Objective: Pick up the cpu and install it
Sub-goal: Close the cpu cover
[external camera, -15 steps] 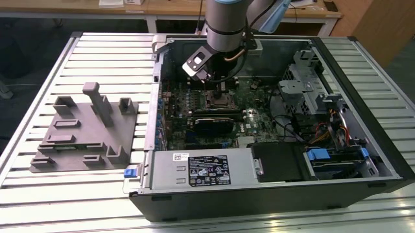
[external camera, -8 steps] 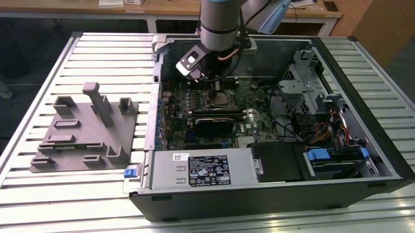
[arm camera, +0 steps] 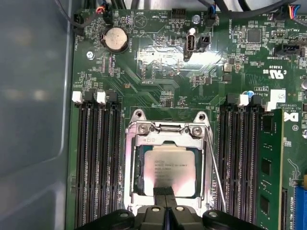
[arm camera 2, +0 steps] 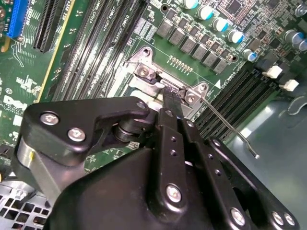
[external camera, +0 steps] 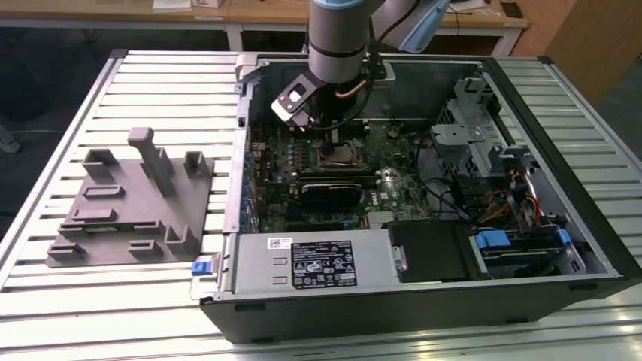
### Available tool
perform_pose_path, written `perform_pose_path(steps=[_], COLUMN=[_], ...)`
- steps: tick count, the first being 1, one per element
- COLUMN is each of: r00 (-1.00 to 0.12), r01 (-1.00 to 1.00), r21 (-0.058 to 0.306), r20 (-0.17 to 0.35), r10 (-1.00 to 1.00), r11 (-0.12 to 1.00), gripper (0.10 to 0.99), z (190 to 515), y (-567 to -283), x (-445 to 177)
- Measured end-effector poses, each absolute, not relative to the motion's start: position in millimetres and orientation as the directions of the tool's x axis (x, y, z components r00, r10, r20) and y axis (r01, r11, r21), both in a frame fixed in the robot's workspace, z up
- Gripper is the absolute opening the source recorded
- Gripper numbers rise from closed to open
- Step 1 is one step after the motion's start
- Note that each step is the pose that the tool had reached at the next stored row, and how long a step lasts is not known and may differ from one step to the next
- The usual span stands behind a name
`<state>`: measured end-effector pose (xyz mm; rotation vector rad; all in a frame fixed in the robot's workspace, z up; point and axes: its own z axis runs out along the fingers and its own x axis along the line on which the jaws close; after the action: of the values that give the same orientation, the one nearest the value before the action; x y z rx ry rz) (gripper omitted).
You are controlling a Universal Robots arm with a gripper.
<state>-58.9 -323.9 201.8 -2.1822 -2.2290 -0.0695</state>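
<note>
The cpu, a small silvery square chip, lies flat inside the metal socket frame on the green motherboard. My gripper hangs directly over it. Its two dark fingers are pressed together with no gap, their tips at the chip's near edge. In the second wrist view the gripper has its tips down at the socket's bracket. In the exterior view the gripper reaches into the open computer case just above the socket.
The socket's thin wire lever sticks out free beside the frame. Memory slots flank the socket, and one memory stick is seated. A grey plastic fixture lies on the slatted table at the exterior view's left. The labelled grey box fills the case's front.
</note>
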Motion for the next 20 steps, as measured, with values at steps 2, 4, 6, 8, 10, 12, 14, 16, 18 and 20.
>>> perform_pose_path(steps=[2, 4, 6, 8, 10, 12, 14, 16, 18, 20], r00=[-0.022, -0.021, -0.022, -0.021, -0.022, -0.022, -0.022, -0.022, -0.022, -0.022], r01=[1.0, 1.0, 1.0, 1.0, 1.0, 1.0, 1.0, 1.0, 1.0, 1.0], r21=[0.017, 0.016, 0.017, 0.016, 0.017, 0.018, 0.017, 0.017, 0.017, 0.017], r20=[0.046, 0.046, 0.046, 0.046, 0.047, 0.048, 0.047, 0.047, 0.047, 0.047], r10=[0.999, 0.999, 0.999, 0.999, 0.999, 0.999, 0.999, 0.999, 0.999, 0.999], r11=[0.021, 0.021, 0.021, 0.021, 0.021, 0.021, 0.021, 0.021, 0.021, 0.021], gripper=[0.106, 0.106, 0.106, 0.106, 0.106, 0.106, 0.106, 0.106, 0.106, 0.106], z=[201, 200, 199, 199, 200, 204, 210, 210, 210, 210], y=[-324, -324, -324, -324, -324, -324, -324, -324, -324, -324], x=[-59, -58, -55, -52, -51, -51, -51, -50, -47, -44])
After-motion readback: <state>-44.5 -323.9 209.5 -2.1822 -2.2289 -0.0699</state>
